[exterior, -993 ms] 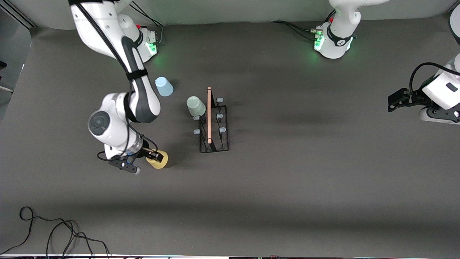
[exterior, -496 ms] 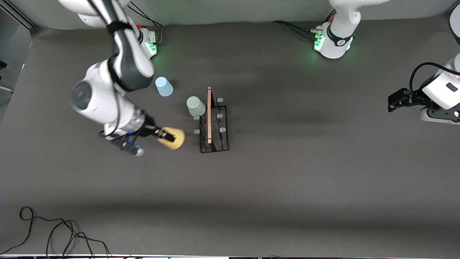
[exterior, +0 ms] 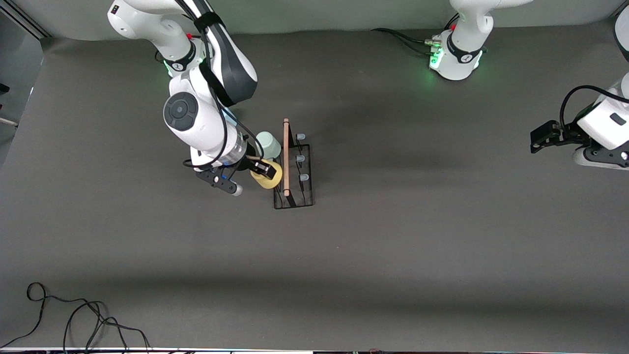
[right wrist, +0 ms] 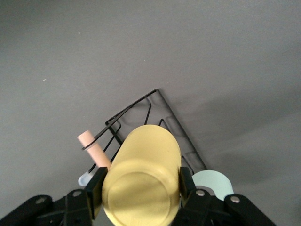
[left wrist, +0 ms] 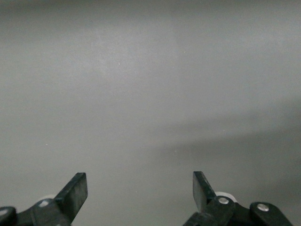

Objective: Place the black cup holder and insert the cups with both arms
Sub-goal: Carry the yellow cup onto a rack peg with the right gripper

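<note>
Item: yellow cup [exterior: 267, 179], a small plain plastic tumbler; held across its side wall by the right gripper [exterior: 263, 170], whose jaws are closed on it, the cup tipped and carried over the black cup holder [exterior: 293, 172] on the side toward the right arm's end of the table, beside the wooden rod handle [exterior: 286, 157]; judged light, thin-walled and smooth, hence liable to flex or slip if squeezed hard or turned fast; best gripped at mid-wall, as seen in the right wrist view, where the fingers [right wrist: 96, 186] flank the yellow body. Item: pale mint green cup [exterior: 268, 144]; already seated on a peg of the holder, just beside the rod and farther from the front camera than the yellow cup; similar handling is assumed. Item: light blue cup; only a sliver, if any, is shown under the right arm, so its position cannot be told. Item: black cup holder; a wire rack standing upright on the table [exterior: 393, 236], with pale-tipped pegs [exterior: 304, 177] free on the side toward the left arm's end; judged stiff but light, easily nudged by a misaligned cup; to be lifted, if needed, by the rod. Item: left gripper [exterior: 540, 136]; jaws wide apart, nothing held, waiting over the left arm's end of the table.
</note>
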{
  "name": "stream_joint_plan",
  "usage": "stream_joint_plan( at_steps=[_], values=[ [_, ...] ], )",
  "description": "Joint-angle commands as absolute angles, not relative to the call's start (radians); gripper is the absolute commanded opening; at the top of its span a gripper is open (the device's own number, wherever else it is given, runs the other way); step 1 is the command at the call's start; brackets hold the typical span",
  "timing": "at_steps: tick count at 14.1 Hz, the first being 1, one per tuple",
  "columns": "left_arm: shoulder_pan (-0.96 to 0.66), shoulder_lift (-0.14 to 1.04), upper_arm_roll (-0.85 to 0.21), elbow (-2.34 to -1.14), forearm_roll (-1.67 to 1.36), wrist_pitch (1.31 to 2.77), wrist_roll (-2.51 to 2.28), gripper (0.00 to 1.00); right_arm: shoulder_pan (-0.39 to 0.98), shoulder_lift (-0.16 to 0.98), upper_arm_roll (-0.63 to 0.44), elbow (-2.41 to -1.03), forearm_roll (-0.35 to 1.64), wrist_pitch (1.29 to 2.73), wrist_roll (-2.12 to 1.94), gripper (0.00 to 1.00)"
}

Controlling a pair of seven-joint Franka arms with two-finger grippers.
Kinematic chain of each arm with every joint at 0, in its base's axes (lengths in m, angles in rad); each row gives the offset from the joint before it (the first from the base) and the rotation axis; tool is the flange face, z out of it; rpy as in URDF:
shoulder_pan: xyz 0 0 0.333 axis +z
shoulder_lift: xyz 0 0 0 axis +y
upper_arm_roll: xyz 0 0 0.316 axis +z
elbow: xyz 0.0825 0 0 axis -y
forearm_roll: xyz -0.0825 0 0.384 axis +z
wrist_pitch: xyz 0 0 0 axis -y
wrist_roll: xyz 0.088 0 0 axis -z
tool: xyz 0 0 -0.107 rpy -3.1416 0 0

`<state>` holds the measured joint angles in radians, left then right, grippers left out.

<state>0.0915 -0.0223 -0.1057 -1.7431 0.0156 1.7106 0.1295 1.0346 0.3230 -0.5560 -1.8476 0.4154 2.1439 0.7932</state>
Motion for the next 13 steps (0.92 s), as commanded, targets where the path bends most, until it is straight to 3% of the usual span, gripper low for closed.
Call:
stream_joint_plan(
  at_steps=[1,5,6,7,9,11,13],
  values=[
    [0.084,-0.028,-0.103,-1.736,0.020,1.695,0.114,1.00,1.037,0.353,-0.560,-1.830,0.399,2.170,0.815,0.00],
    [0.084,-0.028,-0.103,-1.738,0.020,1.695,0.114,1.00,1.048,0.403,-0.560,-1.830,0.400,2.215,0.816,0.00],
    [0.084,-0.028,-0.103,-1.738,0.020,1.695,0.114,1.00,1.048,0.408,-0.560,-1.830,0.400,2.223,0.816,0.32],
    [0.084,-0.028,-0.103,-1.738,0.020,1.695,0.114,1.00,1.048,0.407,-0.560,-1.829,0.400,2.223,0.816,0.87],
    [0.084,-0.028,-0.101,-1.738,0.020,1.695,0.115,1.00,1.043,0.399,-0.563,-1.822,0.400,2.211,0.801,1.00],
    [0.084,-0.028,-0.103,-1.740,0.020,1.694,0.115,1.00,1.032,0.377,-0.571,-1.800,0.399,2.139,0.796,1.00],
    [0.084,-0.028,-0.103,-1.740,0.020,1.694,0.115,1.00,1.022,0.371,-0.624,-1.699,0.396,1.967,0.778,1.00]
  ],
)
